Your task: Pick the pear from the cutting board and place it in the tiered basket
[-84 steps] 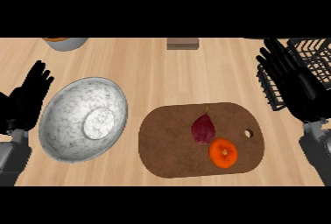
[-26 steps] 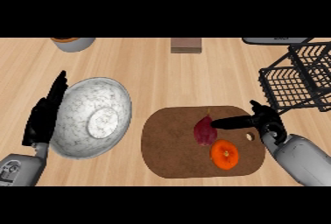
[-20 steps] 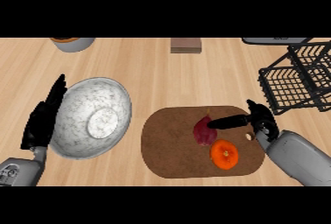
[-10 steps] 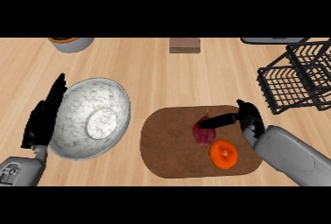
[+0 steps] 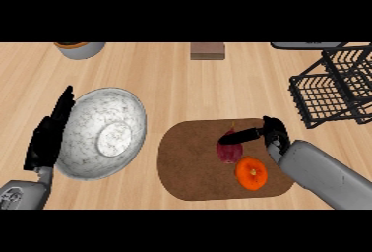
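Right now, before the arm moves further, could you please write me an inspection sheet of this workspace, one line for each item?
Surface: light wooden counter, with a brown cutting board lying on it.
Job's things: dark red pear on the cutting board; black wire tiered basket at the far right, nothing seen inside it.
Clutter: orange fruit on the board right beside the pear; marbled bowl at the left; a pot and a small brown block at the far edge.
Hands: right hand over the board, fingers reaching onto the pear's top; left hand open beside the bowl.
Cables: nothing seen.
Surroundings: nothing seen beyond the counter.
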Controlling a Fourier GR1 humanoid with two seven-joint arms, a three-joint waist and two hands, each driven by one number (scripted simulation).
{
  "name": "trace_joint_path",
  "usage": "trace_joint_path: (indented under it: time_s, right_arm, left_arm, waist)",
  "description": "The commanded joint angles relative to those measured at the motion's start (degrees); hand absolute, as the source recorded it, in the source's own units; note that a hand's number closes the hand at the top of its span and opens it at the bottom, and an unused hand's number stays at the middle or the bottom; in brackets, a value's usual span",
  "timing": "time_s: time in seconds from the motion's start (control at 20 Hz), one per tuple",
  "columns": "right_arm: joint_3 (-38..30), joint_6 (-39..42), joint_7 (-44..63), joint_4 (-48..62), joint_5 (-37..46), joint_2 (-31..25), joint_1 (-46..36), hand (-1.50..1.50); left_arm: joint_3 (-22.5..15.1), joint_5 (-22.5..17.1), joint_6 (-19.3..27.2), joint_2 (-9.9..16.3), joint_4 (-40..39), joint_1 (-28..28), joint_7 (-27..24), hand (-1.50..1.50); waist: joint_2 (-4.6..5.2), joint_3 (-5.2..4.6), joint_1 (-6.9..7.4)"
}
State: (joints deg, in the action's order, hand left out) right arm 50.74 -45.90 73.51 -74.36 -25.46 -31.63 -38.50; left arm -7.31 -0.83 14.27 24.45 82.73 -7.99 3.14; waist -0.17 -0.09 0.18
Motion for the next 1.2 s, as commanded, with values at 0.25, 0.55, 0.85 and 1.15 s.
trace_joint_path:
  time_s: [0.25, 0.55, 0.85, 1.15]
  right_arm:
    - [-2.4, 1.7, 6.4, 7.8, -0.9, 6.1, -2.7, -1.50]
    - [-2.8, 0.5, 3.4, 9.9, 0.0, 10.2, -0.2, -1.50]
    - [-4.8, 6.3, -5.7, 8.9, -3.7, 13.8, 2.4, 1.50]
    - [-1.3, 10.2, -3.9, 14.9, -0.6, 13.2, -3.3, 1.50]
  left_arm:
    - [2.3, 0.4, -1.6, -1.2, -3.6, -2.2, -1.2, 0.00]
    - [0.5, 4.0, 0.8, -3.9, -0.7, -2.0, 1.6, 0.00]
    - [3.8, 1.6, -2.9, -1.2, -1.3, -3.9, 1.6, 0.00]
    - [2.5, 3.1, -2.4, -3.7, -2.6, -1.5, -2.0, 0.00]
  waist:
    - [0.25, 0.05, 0.12]
    - [0.15, 0.08, 0.04]
    - [0.39, 0.13, 0.10]
    - [0.42, 0.07, 0.45]
